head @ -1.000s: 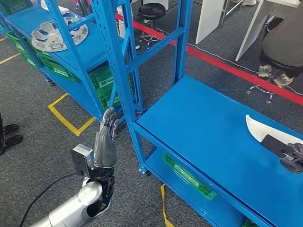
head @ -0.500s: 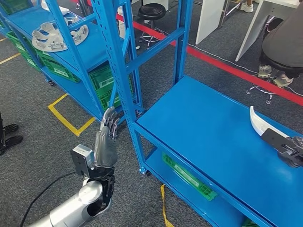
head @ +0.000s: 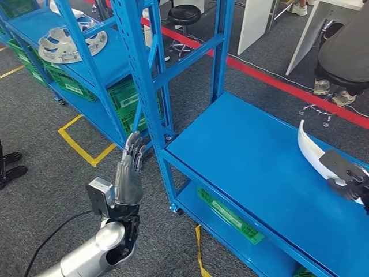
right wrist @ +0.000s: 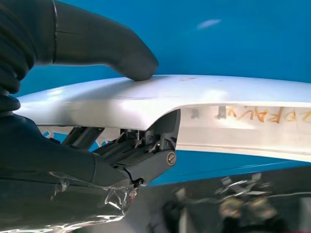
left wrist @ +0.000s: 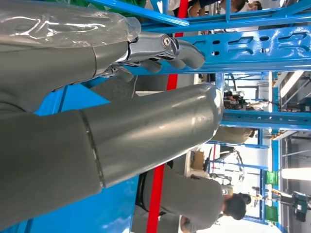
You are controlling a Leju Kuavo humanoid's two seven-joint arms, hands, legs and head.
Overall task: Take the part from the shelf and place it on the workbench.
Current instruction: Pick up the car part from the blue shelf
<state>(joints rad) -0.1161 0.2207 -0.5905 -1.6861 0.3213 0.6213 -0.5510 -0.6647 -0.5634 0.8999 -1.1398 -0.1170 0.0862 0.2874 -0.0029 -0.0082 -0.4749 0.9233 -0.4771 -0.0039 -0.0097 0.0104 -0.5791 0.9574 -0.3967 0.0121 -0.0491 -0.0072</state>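
Observation:
A long curved white part hangs just over the right end of the blue shelf, tilted on edge. My right hand grips it at the picture's right edge. In the right wrist view the thumb presses on the part and darker fingers clamp it from underneath. My left hand is raised over the carpet beside the blue upright post, fingers straight and together, holding nothing; the left wrist view shows the same empty hand.
A blue shelf rack stands at left, with more pale parts on its shelf and green crates below. A person sits on a stool beyond the red floor line. Yellow floor tape marks the carpet.
The right hand has lifted and tipped the white part, which now stands more on edge and reaches slightly farther left over the shelf. The left hand has stayed put.

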